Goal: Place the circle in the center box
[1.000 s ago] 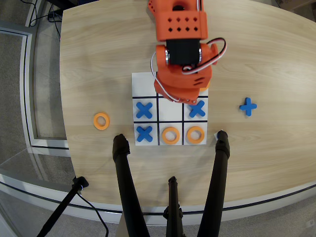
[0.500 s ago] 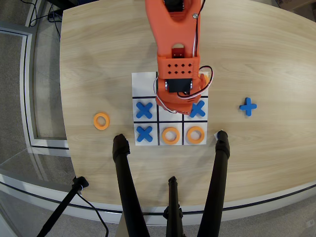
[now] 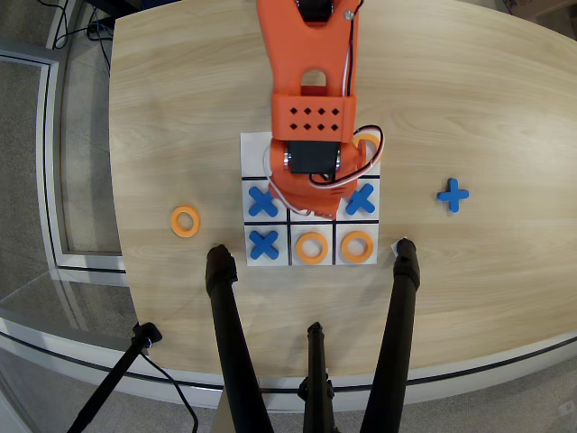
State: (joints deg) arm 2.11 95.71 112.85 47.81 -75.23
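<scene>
The orange arm point(image 3: 311, 90) hangs over the white board point(image 3: 255, 144) on the desk point(image 3: 469, 108), and its claw point(image 3: 317, 206) covers the center box point(image 3: 299, 213). I cannot tell if the claw is open or closed, and I cannot see the circle there; one orange ring point(image 3: 185, 221) lies free at the left of the board. To do this step well, I think it should move off the board to fetch the next piece, away from the blue crosses point(image 3: 262, 201).

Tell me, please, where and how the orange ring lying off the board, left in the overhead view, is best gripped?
Probably across its band: one finger in the hole, one outside, coming straight down. The orange ring lies flat on the table with bare wood all around, so any side of the rim seems open.
</scene>
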